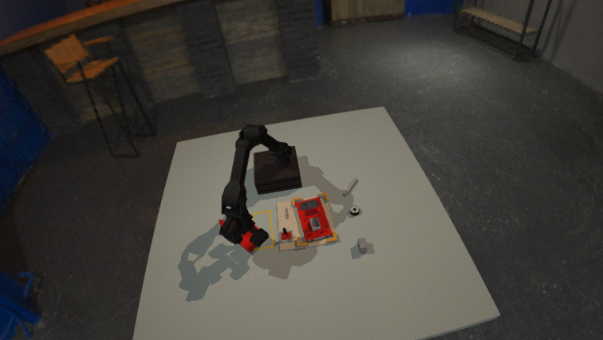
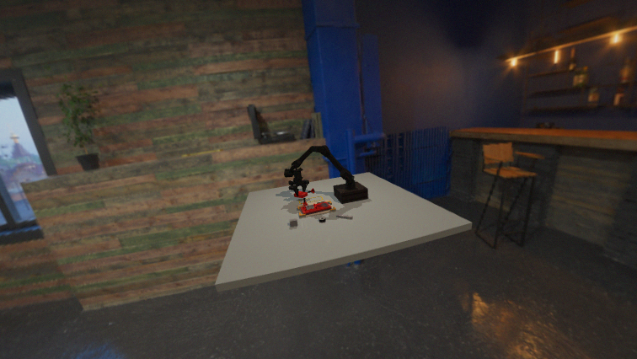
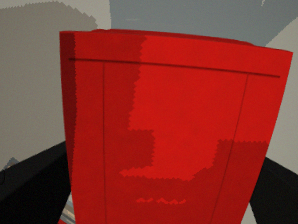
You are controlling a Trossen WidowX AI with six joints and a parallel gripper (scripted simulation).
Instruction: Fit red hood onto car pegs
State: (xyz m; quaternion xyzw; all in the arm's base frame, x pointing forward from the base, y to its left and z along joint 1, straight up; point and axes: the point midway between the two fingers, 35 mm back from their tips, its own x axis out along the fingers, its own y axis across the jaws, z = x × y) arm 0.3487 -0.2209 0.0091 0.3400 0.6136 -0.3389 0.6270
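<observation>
The red hood (image 1: 248, 243) (image 2: 302, 195) (image 3: 190, 110) is between the gripper's fingers, flat roof up, and appears to be a little above the table. My gripper (image 1: 246, 236) (image 2: 301, 193) (image 3: 163, 156) is shut on it, one finger on each long side. In the top view the arm covers much of the hood. The red chassis (image 1: 321, 212) (image 2: 317, 207) sits in the jig to the hood's right in the top view, with the grey engine block (image 1: 315, 223) on its deck. The pegs and the hood's corner holes are too small or hidden to make out.
The jig board (image 1: 281, 211) carries a small red part (image 1: 285, 236) with a black upright. A yellow outline (image 1: 271, 227) lies between hood and jig. Beyond the chassis are a light bar (image 1: 351, 187), a wheel (image 1: 354, 210) and a grey block (image 1: 361, 245). Another red piece (image 1: 221, 222) (image 2: 312, 190) is near the gripper.
</observation>
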